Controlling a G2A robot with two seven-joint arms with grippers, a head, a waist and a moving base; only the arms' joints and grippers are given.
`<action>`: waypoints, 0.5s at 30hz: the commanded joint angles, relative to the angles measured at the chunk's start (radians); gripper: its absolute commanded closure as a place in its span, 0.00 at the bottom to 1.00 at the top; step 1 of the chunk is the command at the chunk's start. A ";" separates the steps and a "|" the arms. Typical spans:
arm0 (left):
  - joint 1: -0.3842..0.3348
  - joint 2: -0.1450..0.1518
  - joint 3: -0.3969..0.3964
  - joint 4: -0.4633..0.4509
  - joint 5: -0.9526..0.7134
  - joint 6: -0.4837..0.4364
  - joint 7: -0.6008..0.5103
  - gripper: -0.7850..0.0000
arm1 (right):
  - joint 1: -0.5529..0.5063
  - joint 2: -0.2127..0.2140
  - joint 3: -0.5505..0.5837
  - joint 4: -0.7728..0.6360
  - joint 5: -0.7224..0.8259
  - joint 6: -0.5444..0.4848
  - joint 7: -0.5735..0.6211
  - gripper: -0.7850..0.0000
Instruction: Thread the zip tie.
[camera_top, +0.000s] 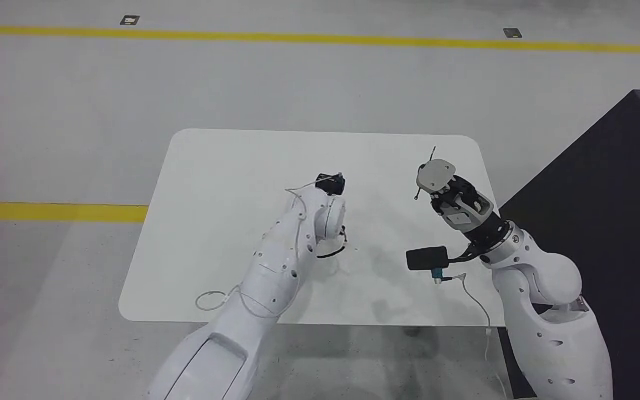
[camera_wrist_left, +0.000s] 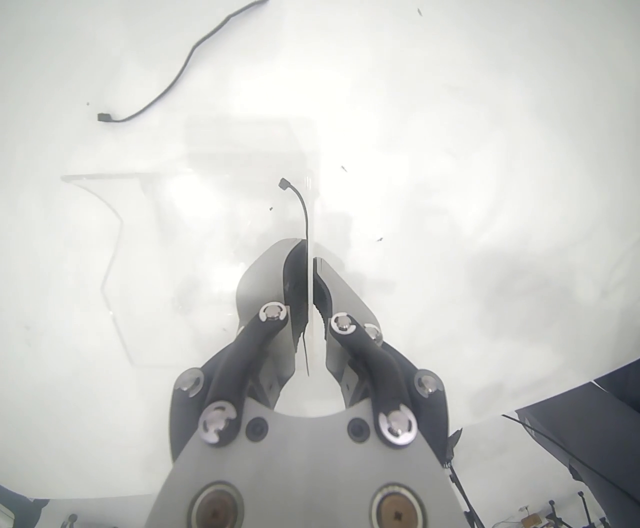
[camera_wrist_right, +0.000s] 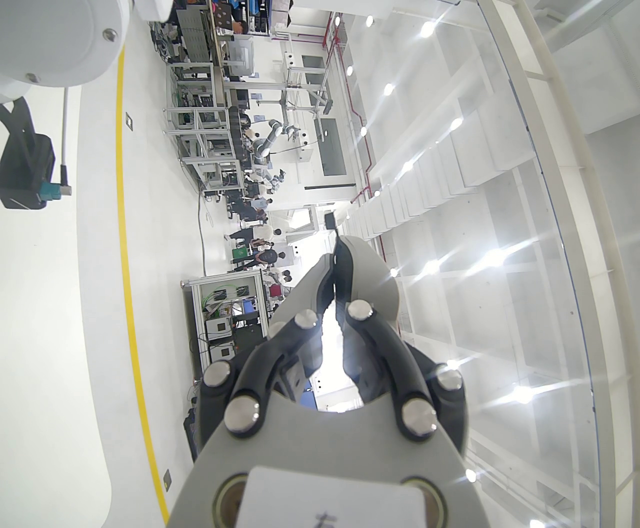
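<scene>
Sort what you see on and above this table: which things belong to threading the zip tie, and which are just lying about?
Part of the job: left gripper, shut on the first zip tie; right gripper, raised, shut on the second zip tie.

Lying about: loose zip tie on the table.

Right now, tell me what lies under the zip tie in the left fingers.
Below the zip tie held by the left gripper: white table and a faint reflection. The fingers cover the table beneath them.
</scene>
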 joint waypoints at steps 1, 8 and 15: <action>0.031 0.009 -0.007 -0.069 0.025 0.005 -0.027 1.00 | 0.000 0.000 0.000 0.000 0.000 0.000 0.000 1.00; 0.156 0.045 -0.055 -0.324 0.126 0.006 -0.138 1.00 | 0.000 0.000 0.000 0.000 0.000 0.000 0.000 1.00; 0.254 0.073 -0.116 -0.453 0.182 -0.022 -0.201 1.00 | 0.000 0.000 0.000 0.000 0.000 0.000 0.000 1.00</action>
